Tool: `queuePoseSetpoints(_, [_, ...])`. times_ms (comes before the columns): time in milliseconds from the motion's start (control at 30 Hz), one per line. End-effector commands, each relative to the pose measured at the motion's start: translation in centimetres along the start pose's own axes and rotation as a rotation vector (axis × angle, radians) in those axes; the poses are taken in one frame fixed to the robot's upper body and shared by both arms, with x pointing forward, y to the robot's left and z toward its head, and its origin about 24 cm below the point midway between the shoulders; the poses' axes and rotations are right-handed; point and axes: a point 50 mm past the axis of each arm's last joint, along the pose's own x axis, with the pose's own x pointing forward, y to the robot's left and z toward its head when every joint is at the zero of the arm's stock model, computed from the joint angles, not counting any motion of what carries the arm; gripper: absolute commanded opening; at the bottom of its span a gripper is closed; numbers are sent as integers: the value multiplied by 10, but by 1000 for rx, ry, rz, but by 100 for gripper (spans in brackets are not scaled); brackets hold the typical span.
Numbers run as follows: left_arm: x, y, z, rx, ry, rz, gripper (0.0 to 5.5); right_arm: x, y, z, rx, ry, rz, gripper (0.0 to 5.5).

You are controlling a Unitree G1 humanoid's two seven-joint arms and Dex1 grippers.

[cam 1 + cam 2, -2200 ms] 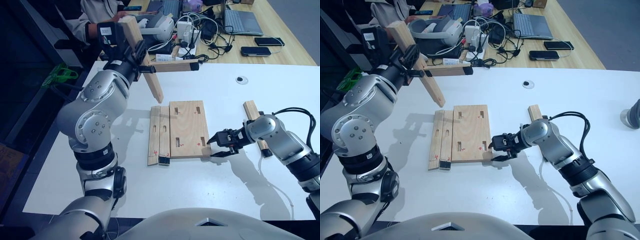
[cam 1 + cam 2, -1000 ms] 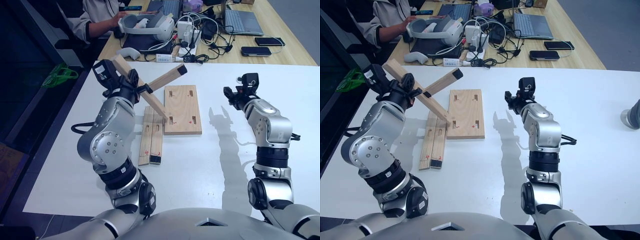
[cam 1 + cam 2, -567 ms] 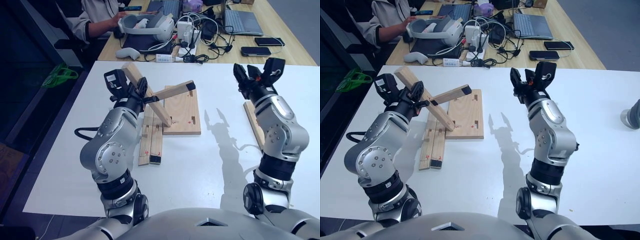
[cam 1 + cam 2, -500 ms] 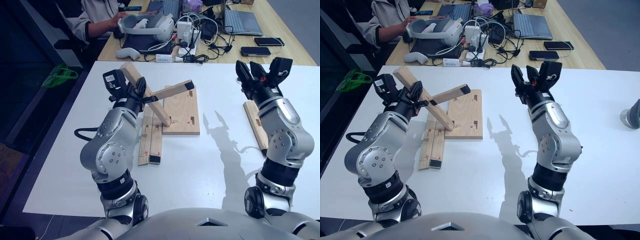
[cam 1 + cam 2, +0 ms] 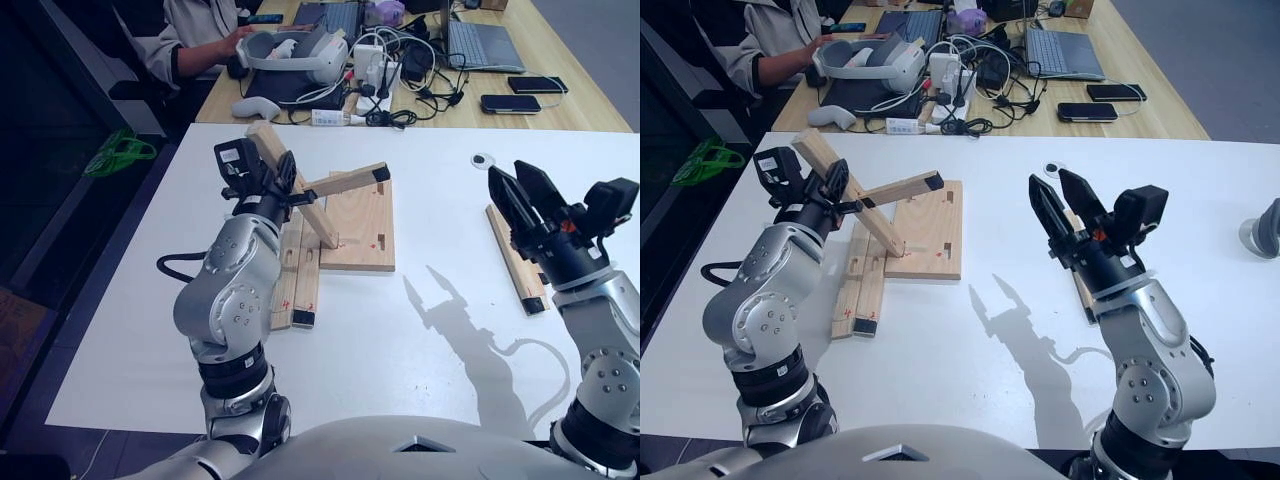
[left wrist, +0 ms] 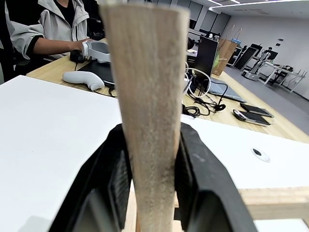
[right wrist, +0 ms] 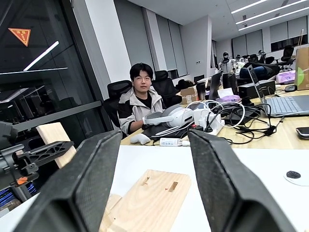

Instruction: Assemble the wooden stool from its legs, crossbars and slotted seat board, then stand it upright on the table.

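Right pincer [image 5: 508, 173], fingers spread wide and holding nothing, raised above the white table [image 5: 400, 350] just beside a loose wooden bar [image 5: 515, 258] lying flat. Farther back, left pincer [image 5: 268, 185] clamped on a tilted leg [image 5: 322, 222] with a crossbar [image 5: 350, 180] joined to it. The leg's lower end meets the slotted seat board [image 5: 362, 232], with two slotted bars [image 5: 295, 275] alongside.

Your left gripper [image 5: 272, 186] clamped on leg-and-crossbar piece [image 5: 322, 206], slotted seat board [image 5: 366, 238] beneath, two slats [image 5: 296, 282] beside, your right gripper [image 5: 510, 172] spread, loose leg [image 5: 512, 256] near.
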Motion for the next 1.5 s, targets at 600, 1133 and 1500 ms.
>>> queuePoseSetpoints(600, [-49, 31, -50, 203, -13, -24, 103, 1, -15, 2, -77, -10, 14, 258])
queuePoseSetpoints(1133, [-40, 22, 5, 284, -301, -76, 220, 3, -13, -2, -77, 9, 18, 258])
queuePoseSetpoints(1500, [-5, 19, 97, 229, -464, -83, 220, 8, -12, -2, -80, 4, 22, 258])
